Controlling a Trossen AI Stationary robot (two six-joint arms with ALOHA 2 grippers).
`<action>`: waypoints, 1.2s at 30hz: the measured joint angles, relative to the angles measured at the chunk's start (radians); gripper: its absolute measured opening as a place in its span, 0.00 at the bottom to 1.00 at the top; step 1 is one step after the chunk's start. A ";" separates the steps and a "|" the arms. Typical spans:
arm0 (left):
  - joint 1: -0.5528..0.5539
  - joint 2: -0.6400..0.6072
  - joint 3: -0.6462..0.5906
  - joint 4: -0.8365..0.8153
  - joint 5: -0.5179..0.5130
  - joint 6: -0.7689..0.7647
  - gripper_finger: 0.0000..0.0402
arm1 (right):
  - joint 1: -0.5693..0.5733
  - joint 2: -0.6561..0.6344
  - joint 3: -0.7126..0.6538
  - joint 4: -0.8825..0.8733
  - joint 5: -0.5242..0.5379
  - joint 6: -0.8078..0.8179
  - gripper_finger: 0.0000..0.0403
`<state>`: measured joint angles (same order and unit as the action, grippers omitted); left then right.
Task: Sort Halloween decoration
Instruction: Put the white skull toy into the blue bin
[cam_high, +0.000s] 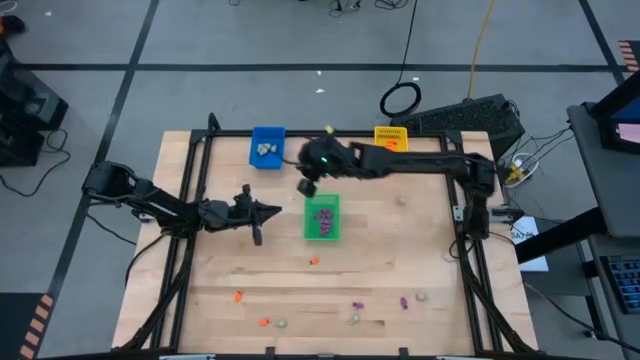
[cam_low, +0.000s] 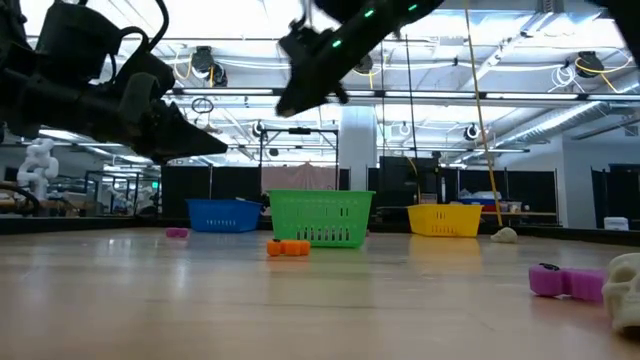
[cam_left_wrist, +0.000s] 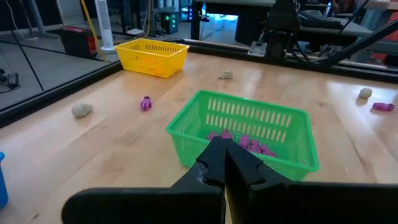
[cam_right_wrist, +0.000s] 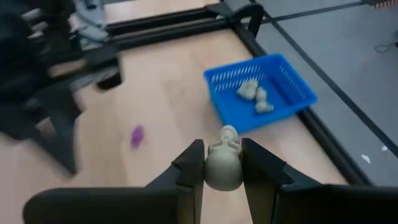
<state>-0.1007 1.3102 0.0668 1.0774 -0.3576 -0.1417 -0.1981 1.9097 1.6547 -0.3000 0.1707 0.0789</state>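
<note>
The right end effector (cam_right_wrist: 222, 163), clamped on a pale skull trinket (cam_right_wrist: 223, 163), hovers above the worktop (cam_high: 400, 260) with the blue tray (cam_high: 267, 146) at its ten o'clock, while the closed left end effector (cam_high: 272, 210) waits nearby.

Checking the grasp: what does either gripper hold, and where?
The right gripper pinches a pale skull trinket by its sides. The left gripper holds nothing.

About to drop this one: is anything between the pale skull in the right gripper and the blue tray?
Nothing visible. The right gripper holds the pale skull above bare table just short of the blue tray, which is open-topped with pale trinkets inside. The left gripper waits shut, off to the side by the green tray.
</note>
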 joint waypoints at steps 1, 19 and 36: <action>0.000 0.000 -0.004 0.003 0.000 0.000 0.00 | -0.013 0.035 0.039 0.003 -0.015 -0.009 0.16; 0.000 0.000 -0.009 0.006 0.013 -0.003 0.00 | -0.138 0.558 0.598 0.003 -0.044 0.004 0.16; 0.000 0.000 -0.009 0.005 0.034 -0.006 0.00 | -0.166 0.659 0.619 0.034 -0.094 0.081 0.23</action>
<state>-0.1009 1.3098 0.0582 1.0827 -0.3237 -0.1477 -0.3642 2.5683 2.2734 -0.2661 0.0764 0.1596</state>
